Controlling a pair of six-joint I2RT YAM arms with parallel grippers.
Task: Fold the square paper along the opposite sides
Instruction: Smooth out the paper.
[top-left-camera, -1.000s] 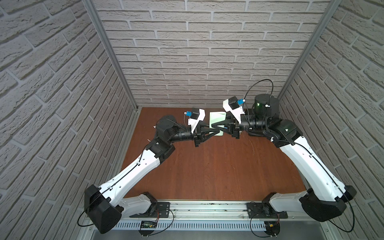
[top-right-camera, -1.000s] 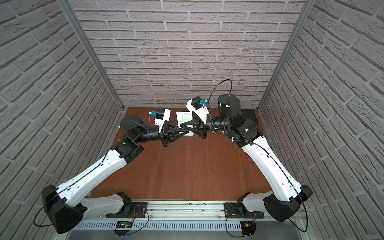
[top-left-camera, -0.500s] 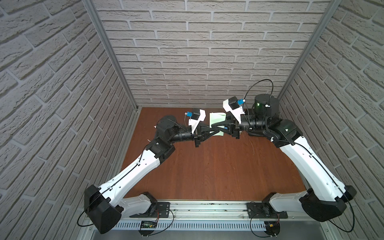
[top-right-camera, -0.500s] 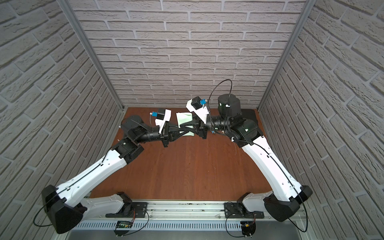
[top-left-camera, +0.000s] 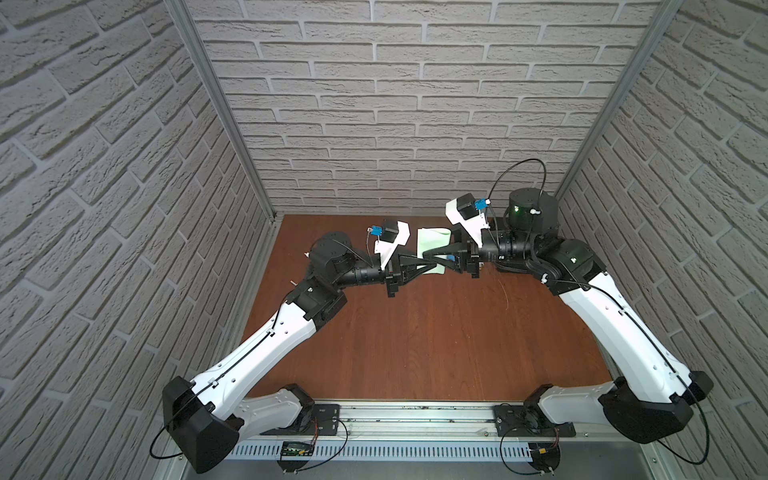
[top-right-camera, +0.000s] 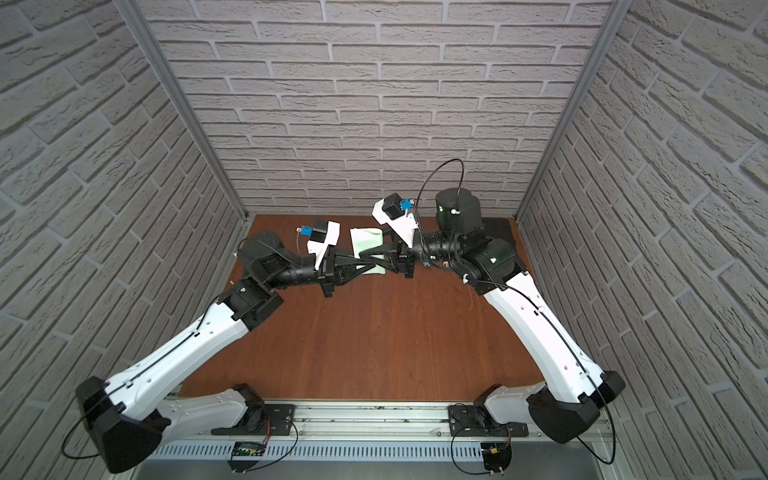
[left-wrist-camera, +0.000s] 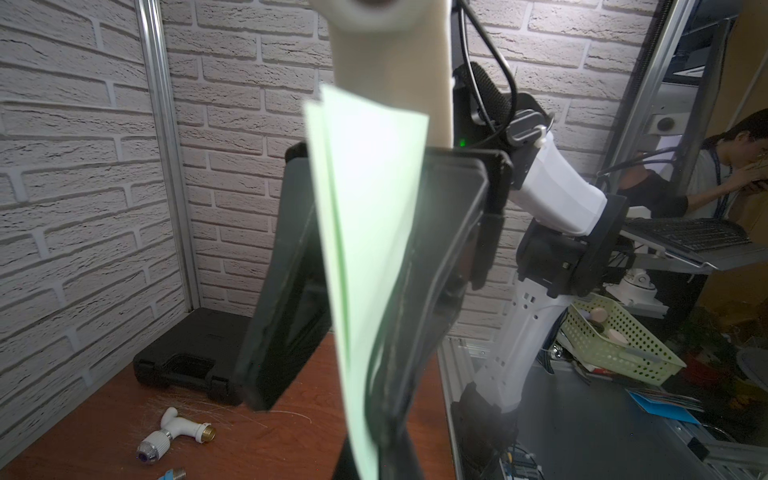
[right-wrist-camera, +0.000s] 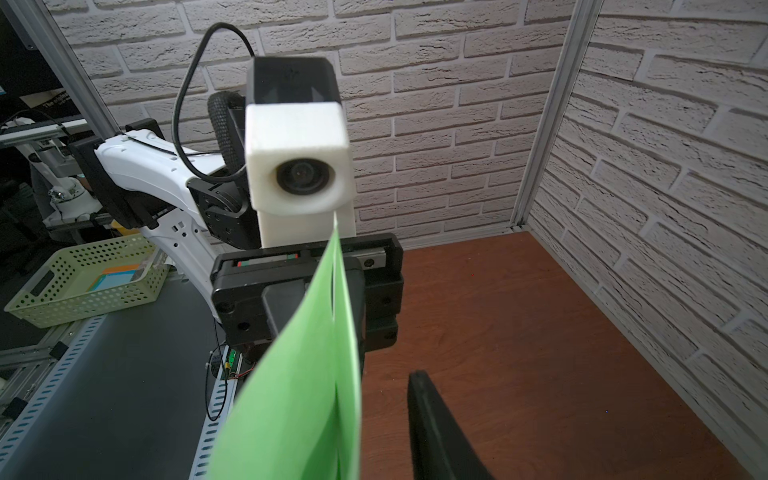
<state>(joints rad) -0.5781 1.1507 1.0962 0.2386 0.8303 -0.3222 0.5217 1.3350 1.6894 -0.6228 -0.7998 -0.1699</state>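
the left gripper (top-left-camera: 434, 262) pinches the square paper (top-left-camera: 432, 243), already bent double, mid-frame in both top views. the right gripper (left-wrist-camera: 357, 266) is spread around it. keep the left pinch tight while the right lets go.

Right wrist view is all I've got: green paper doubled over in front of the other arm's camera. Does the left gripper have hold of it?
Observer: Yes. The left wrist view shows the left gripper shut on one edge of the square paper.
Operator: And my own jaws?
Observer: The right gripper stands open, with a finger on each side of the paper.
Operator: Anything else on the table?
Observer: A white tap fitting lies on the table, near a black case by the wall.
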